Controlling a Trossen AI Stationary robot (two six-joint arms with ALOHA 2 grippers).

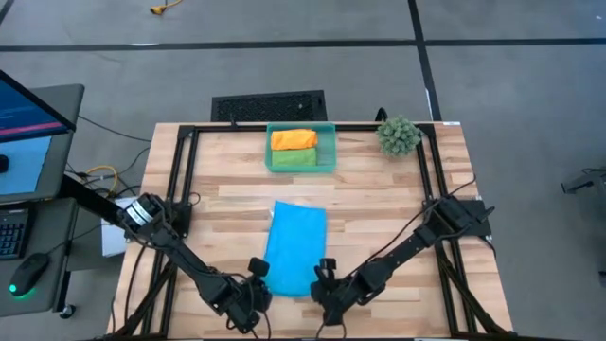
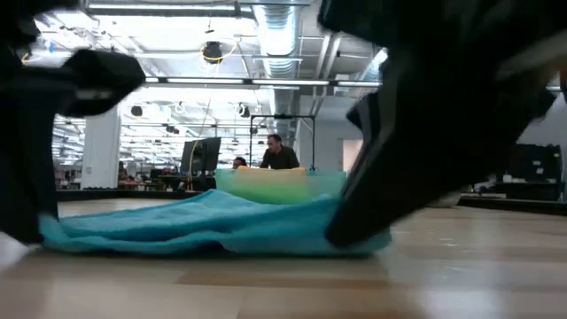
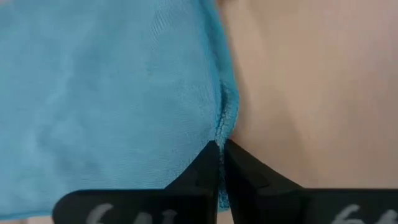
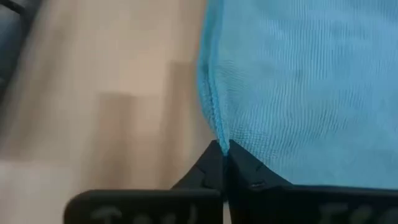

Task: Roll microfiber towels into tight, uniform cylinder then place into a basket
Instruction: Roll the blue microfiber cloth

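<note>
Jaws of the left gripper (image 3: 221, 148) and right gripper (image 4: 222, 148) pinch the blue towel's (image 1: 295, 246) near corners, ready to start rolling toward the basket (image 1: 330, 142).

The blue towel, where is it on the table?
In the high view the blue towel lies flat mid-table, nearer than the basket, its near corners pinched by the left pincer and right pincer.
</note>
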